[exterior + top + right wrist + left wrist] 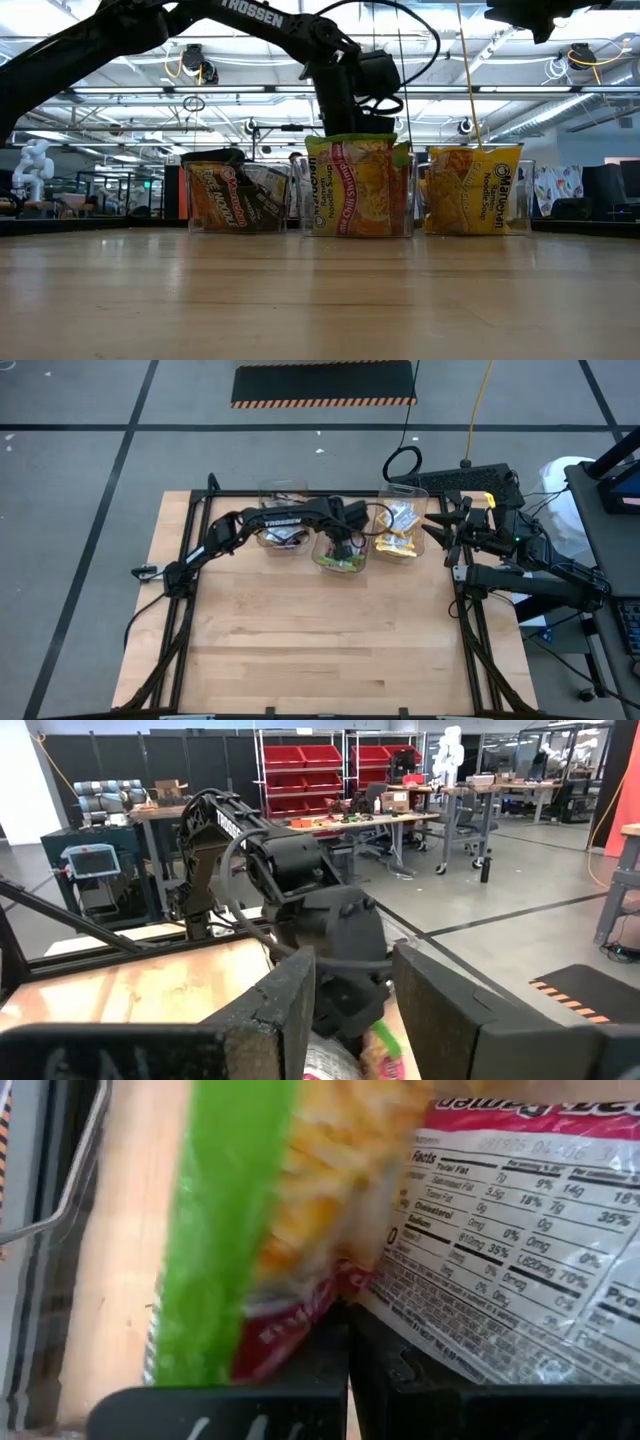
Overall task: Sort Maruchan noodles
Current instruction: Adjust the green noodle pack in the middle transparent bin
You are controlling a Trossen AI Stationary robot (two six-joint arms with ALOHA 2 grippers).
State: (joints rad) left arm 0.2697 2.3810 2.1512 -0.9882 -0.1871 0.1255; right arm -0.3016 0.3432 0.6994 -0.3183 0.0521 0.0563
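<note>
High view: the left arm reaches across the table's far edge; the left gripper hangs over the middle clear bin. The right gripper waits at the right edge, fingers spread, empty.

Low view: three bins hold black packets, lime-green packets and yellow packets.

Left wrist view: the left fingers are clenched just below a lime-green packet; a grasp cannot be confirmed.

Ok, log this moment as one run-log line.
left gripper: shut, in middle bin on lime-green packets | right gripper: open, beside yellow bin
</note>
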